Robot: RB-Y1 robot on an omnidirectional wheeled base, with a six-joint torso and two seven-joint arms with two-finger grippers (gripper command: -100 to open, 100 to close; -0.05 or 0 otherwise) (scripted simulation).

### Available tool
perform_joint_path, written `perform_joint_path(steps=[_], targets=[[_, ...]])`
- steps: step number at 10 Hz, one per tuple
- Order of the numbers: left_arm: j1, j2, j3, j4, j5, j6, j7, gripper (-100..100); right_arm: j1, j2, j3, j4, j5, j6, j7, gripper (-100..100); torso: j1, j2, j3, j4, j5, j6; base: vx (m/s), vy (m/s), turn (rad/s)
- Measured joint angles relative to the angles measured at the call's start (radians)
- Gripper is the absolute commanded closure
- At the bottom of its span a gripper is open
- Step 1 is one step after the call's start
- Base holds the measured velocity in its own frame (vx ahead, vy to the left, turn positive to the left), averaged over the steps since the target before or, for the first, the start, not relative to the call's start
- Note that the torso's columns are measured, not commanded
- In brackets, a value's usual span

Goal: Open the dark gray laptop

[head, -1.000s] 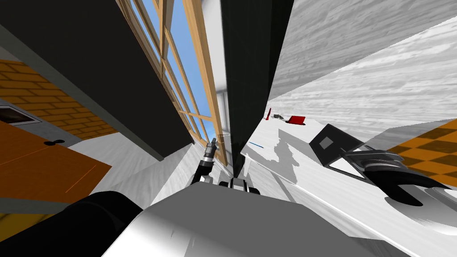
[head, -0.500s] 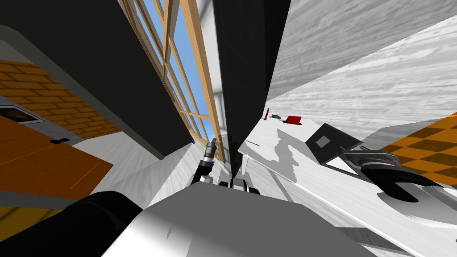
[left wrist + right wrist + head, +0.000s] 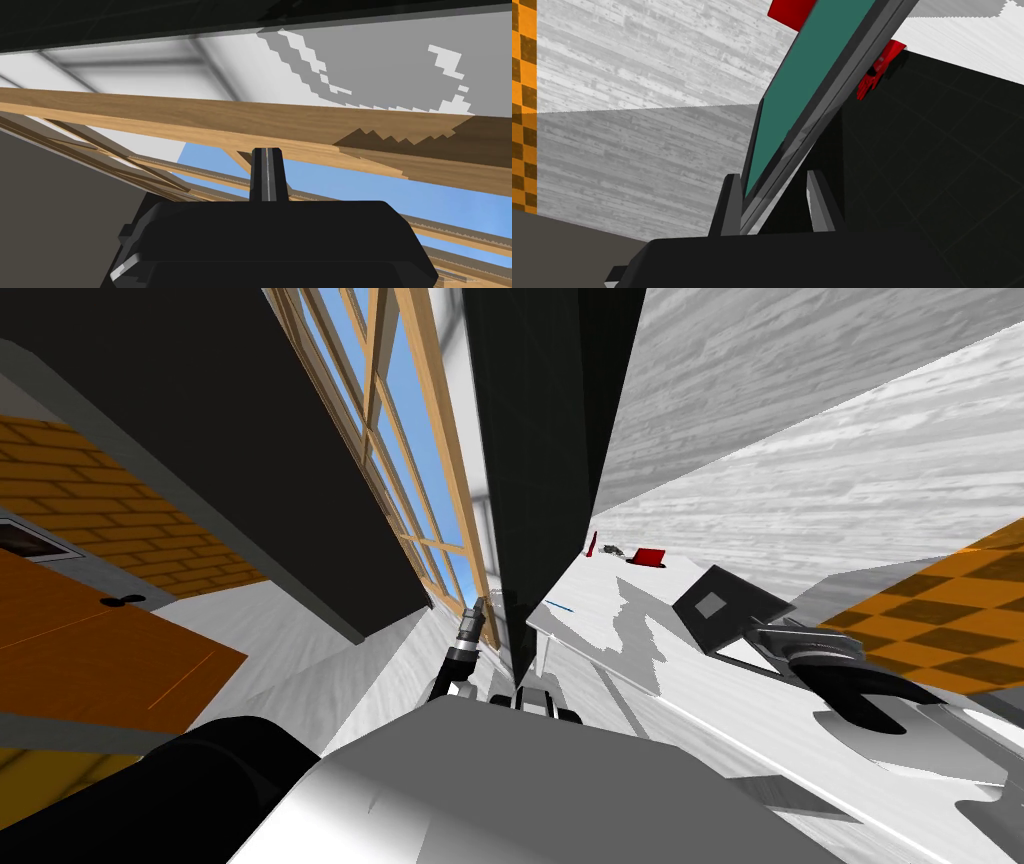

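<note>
Pinching the laptop lid (image 3: 812, 75) askew at lower centre, your right claw (image 3: 772, 175) may lose it as the hinge arc twists; left claw (image 3: 268, 152) pressed together, idle.

The lid of the laptop (image 3: 804, 85) runs off the picture's edge in the right wrist view and half hides a red thing (image 3: 879, 67) behind it. Far along the counter (image 3: 720, 718), a grey thing (image 3: 612, 551) is too small to name.

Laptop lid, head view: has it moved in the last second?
Hardly. The laptop lid has shifted slightly left in the picture, but the whole counter shifts with it, from the camera's own small shift. The right tool grips it.
</note>
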Motion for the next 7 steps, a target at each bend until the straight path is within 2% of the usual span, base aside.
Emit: perform_joint_path(steps=[1, 4, 5, 7], targets=[[0.000, 0.000, 0.000, 0.000, 0.000, 0.000, 0.000, 0, -0.011, 0.023, -0.002, -0.002, -0.014, -0.007, -0.015, 100, 0.000, -0.001, 0.000, -0.001, -0.001, 0.001, -0.059, -0.131, -0.031], [0.000, 0.000, 0.000, 0.000, 0.000, 0.000, 0.000, 0, -0.057, 0.084, -0.014, 0.028, -0.059, -0.045, -0.061, 100, -0.004, -0.004, -0.002, -0.004, -0.005, 0.003, -0.033, -0.084, -0.015], [0.000, 0.000, 0.000, 0.000, 0.000, 0.000, 0.000, 0, -0.060, 0.085, -0.015, 0.026, -0.061, -0.048, -0.065, 100, 0.001, -0.006, -0.003, -0.004, -0.003, 0.000, 0.008, -0.055, -0.079], [0.000, 0.000, 0.000, 0.000, 0.000, 0.000, 0.000, 0, -0.071, 0.119, -0.020, 0.028, -0.089, -0.070, -0.089, 100, 0.001, -0.006, -0.003, -0.006, -0.005, -0.002, 0.011, -0.082, -0.066]])
